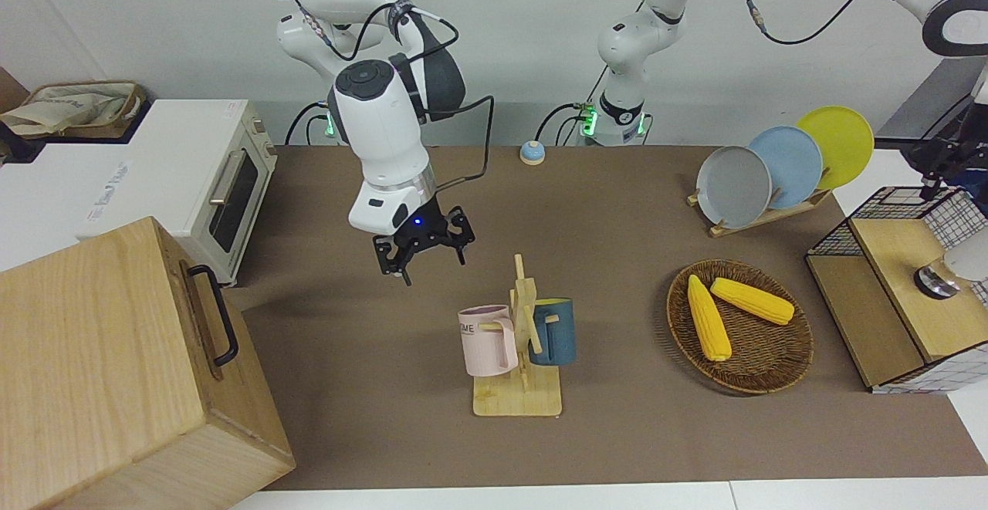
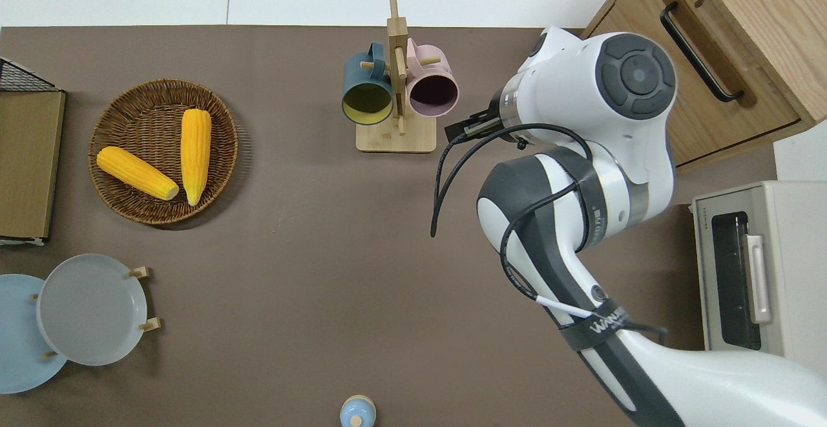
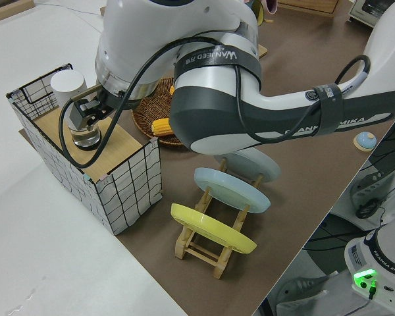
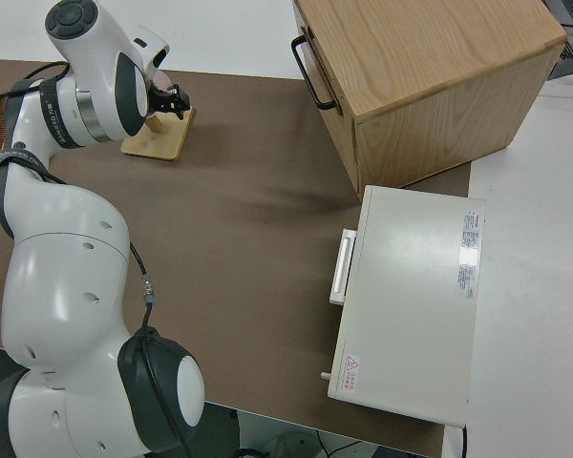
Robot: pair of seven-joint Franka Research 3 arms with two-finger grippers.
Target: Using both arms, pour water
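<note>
Brown mat (image 1: 617, 209): covering the middle of the bench and carrying the rack, the basket and the plates.
Right arm (image 1: 382, 132): reaching out over the mat, its wrist pointing down.
Right end effector (image 1: 428, 263): hanging in the air with its fingers spread wide and gripping nothing; the overhead view is showing it over bare mat just beside the pink mug, toward the right arm's end of the bench.
Left arm (image 3: 210, 99): stretching over the wire-sided box (image 3: 128, 178) at its own end of the bench.
Left end effector (image 3: 85, 113): hovering just above a clear vessel (image 3: 85, 137); its fingers are spread wide.
Clear vessel: standing upright on the wooden shelf inside the wire-sided box.
Pink mug (image 1: 486, 340): hanging on the wooden rack (image 1: 517, 398), with the blue mug (image 1: 556, 332) hanging opposite it.
Wicker basket (image 1: 772, 375): lying between the rack and the wire-sided box, holding two corn cobs (image 1: 708, 317).
Plates (image 1: 733, 186): leaning in a wooden stand, nearer to the robots than the basket.
Toaster oven (image 1: 185, 178): sitting at the right arm's end, beside the wooden cabinet (image 1: 100, 363).
</note>
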